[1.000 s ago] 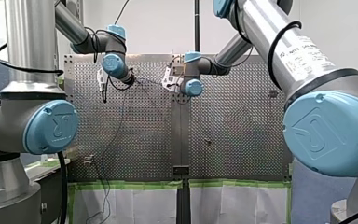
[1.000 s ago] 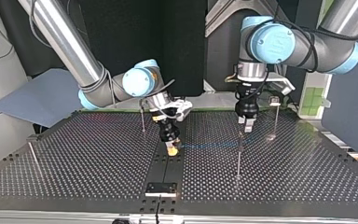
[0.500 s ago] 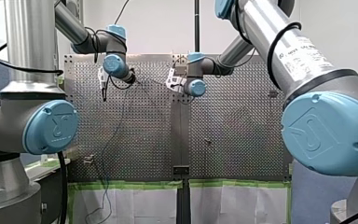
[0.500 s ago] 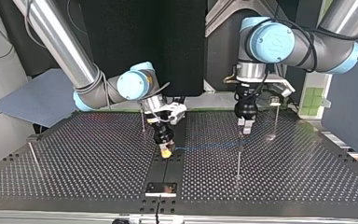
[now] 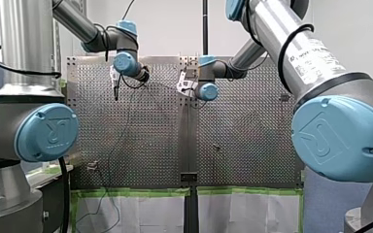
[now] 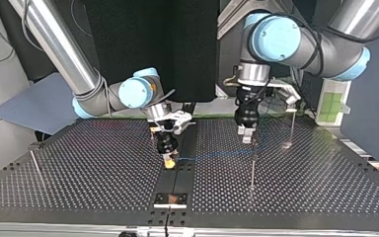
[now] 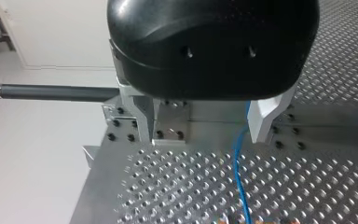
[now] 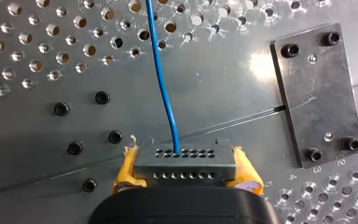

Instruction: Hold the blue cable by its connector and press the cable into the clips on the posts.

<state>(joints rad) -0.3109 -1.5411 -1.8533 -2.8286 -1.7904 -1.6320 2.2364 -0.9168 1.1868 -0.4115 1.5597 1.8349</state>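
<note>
post (image 6: 252,170) near blue cable (image 6: 212,155), black plate (image 8: 317,93) beside connector (image 8: 184,161)

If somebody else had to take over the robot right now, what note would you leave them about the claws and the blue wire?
My right claw: shut on the grey connector, low over the middle of the table.
My left claw: open, with the blue cable passing between its fingers ungripped, close to a thin post.
Cable: runs from the connector to about that post's top.
Done: the connector is held. I cannot tell whether the cable sits in that post's clip.
Left: press the cable into the clips. The far post at the top view's left looks bare.
</note>
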